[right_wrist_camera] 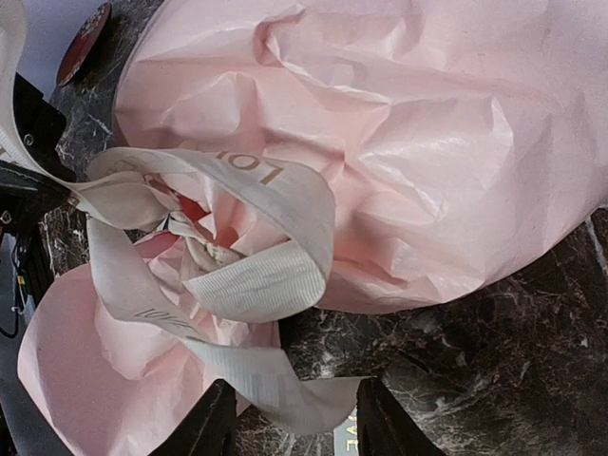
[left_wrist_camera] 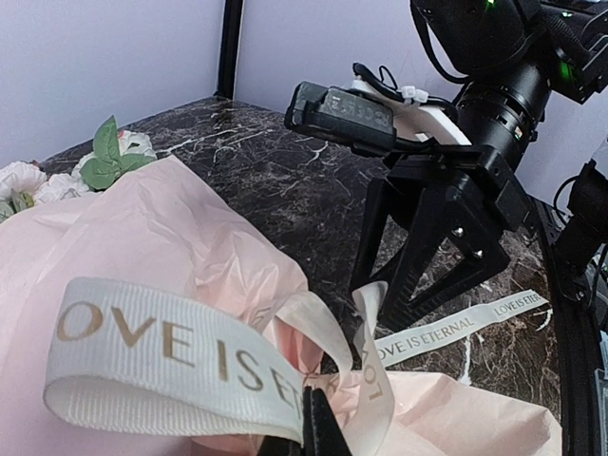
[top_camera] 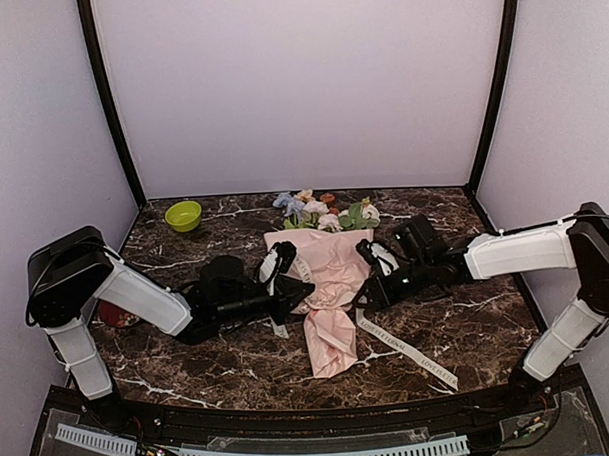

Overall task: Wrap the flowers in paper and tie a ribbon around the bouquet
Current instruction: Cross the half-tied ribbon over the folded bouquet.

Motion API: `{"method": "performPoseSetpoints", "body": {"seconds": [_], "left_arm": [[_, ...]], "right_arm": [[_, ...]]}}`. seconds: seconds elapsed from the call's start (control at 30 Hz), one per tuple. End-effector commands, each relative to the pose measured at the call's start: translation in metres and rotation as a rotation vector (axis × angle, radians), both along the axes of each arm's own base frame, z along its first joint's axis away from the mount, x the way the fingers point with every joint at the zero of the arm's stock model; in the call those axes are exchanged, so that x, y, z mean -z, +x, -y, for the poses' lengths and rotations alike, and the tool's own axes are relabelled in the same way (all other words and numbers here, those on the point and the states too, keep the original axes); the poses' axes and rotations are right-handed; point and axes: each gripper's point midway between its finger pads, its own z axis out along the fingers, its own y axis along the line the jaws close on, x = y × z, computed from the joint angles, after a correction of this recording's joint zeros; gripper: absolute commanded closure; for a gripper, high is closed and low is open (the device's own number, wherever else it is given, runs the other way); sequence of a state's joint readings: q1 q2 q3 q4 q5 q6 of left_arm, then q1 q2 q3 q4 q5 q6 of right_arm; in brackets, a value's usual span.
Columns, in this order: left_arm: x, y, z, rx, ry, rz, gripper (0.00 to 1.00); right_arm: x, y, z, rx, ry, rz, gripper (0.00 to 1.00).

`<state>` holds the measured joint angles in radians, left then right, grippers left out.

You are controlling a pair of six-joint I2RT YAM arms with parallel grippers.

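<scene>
My left gripper (left_wrist_camera: 316,429) is clamped tight on the ribbon (left_wrist_camera: 171,356) loop. My right gripper (right_wrist_camera: 294,404) stands half spread, ribbon tail between its fingers, the crumpled edge of the bouquet (right_wrist_camera: 399,142) just ahead; bare table (right_wrist_camera: 494,380) lies to their right.

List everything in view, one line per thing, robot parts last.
bouquet: one, pale pink paper cone, table centre
flowers: one bunch, blue, white, peach, at the cone's far wide end
ribbon: one, cream with gold lettering, looped at the bouquet's waist, tail trailing near right
bowl: one, green, far left
red object: one, left edge, partly hidden
table: one, dark marble
left gripper: black, shut on the ribbon
right gripper: black, open
</scene>
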<state>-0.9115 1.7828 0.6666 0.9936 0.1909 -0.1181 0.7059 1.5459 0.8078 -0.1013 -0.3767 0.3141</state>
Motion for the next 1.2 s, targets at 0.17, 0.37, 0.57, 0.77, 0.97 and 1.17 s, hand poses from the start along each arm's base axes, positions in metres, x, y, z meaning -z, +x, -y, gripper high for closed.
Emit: {"method": "performPoseSetpoints", "body": {"seconds": [0.17, 0.37, 0.57, 0.77, 0.97, 1.17], "left_arm": [[-0.012, -0.004, -0.002, 0.015, -0.029, 0.01, 1.0], [-0.013, -0.005, 0.0, 0.022, -0.03, 0.008, 1.0], [-0.015, -0.005, -0.001, 0.022, -0.028, 0.018, 1.0], [-0.012, -0.005, -0.002, 0.021, -0.02, 0.018, 1.0], [-0.01, -0.005, -0.002, 0.024, -0.014, 0.018, 1.0], [-0.009, -0.005, -0.002, 0.023, -0.01, 0.018, 1.0]], "right_arm": [[-0.05, 0.01, -0.035, -0.262, 0.089, 0.064, 0.4], [-0.05, 0.054, -0.04, -0.204, 0.028, 0.109, 0.44], [-0.026, 0.077, -0.04, -0.203, -0.096, 0.095, 0.69], [-0.005, 0.067, -0.039, -0.286, -0.123, 0.068, 0.82], [-0.009, 0.047, -0.047, -0.387, -0.04, 0.043, 0.82], [-0.017, 0.039, -0.051, -0.427, 0.01, 0.035, 0.8]]}}
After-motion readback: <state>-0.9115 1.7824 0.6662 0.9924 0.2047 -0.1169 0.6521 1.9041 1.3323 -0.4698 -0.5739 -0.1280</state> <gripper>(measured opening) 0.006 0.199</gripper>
